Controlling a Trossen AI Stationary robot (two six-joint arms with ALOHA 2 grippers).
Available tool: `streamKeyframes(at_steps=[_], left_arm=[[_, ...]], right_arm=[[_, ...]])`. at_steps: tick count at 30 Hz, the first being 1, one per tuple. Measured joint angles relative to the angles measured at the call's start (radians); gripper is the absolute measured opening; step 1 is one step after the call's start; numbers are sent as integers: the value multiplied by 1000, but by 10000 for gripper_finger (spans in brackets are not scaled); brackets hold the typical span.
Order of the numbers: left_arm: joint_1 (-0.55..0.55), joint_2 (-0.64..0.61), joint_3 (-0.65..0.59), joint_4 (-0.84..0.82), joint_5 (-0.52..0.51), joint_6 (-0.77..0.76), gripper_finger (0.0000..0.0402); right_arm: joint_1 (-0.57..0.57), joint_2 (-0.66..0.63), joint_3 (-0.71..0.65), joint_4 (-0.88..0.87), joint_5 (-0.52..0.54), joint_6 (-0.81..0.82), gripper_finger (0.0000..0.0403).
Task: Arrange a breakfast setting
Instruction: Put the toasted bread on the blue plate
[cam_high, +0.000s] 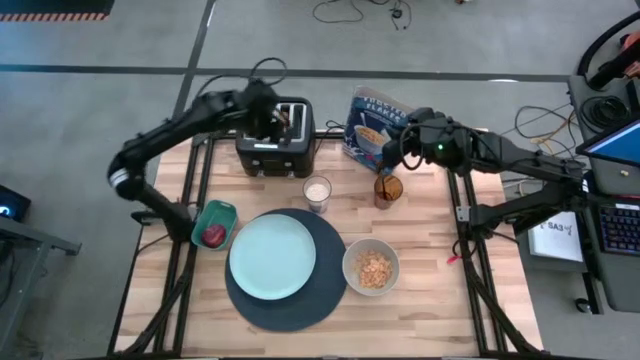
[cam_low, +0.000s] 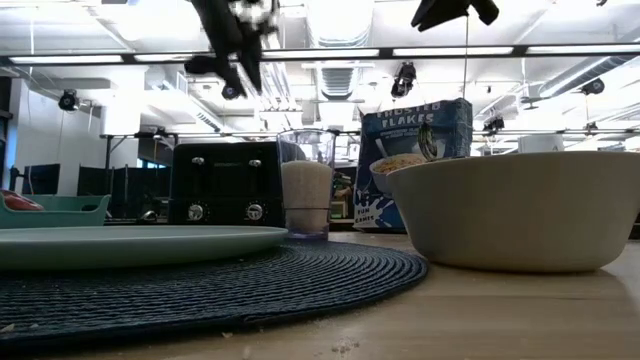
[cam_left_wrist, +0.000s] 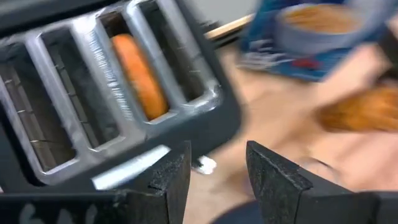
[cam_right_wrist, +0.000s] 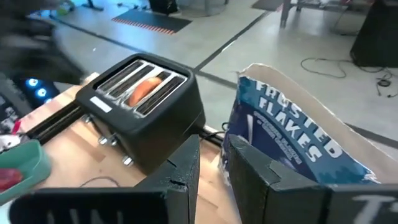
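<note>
The pale blue plate (cam_high: 272, 257) lies on the dark blue round mat (cam_high: 300, 300). The cream bowl (cam_high: 371, 268) with cereal stands on the table at the mat's right edge. The amber glass (cam_high: 388, 188) stands in front of the upright blue cereal box (cam_high: 372, 125). The bagel (cam_left_wrist: 140, 74) stands in a slot of the black toaster (cam_high: 275, 140). The dark red fruit (cam_high: 214, 235) lies in the teal dish (cam_high: 215, 222). A spoon stands in the amber glass. My left gripper (cam_left_wrist: 217, 168) hovers open and empty above the toaster. My right gripper (cam_right_wrist: 211, 149) hovers empty above the cereal box, its fingers a narrow gap apart.
A clear glass of white milk (cam_high: 317, 193) stands between the toaster and the mat. The toaster and the cereal box stand along the table's far edge. Bare wood shows at the table's near right and near left corners.
</note>
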Motion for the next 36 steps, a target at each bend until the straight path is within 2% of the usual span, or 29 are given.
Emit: streamKeyframes(at_steps=[6, 12, 15, 23, 36], left_arm=[[87, 132, 2, 11, 35, 12, 156], [122, 201, 113, 34, -81, 63, 206], [157, 250, 172, 38, -73, 106, 221], [184, 350, 227, 24, -47, 119, 211], [194, 351, 139, 51, -43, 100, 201]], right_arm=[[0, 24, 18, -34, -40, 0, 80], [0, 47, 17, -54, -61, 11, 86], [0, 53, 17, -54, -63, 11, 85], [2, 55, 17, -57, -68, 18, 90], [2, 55, 17, -59, -68, 7, 90]])
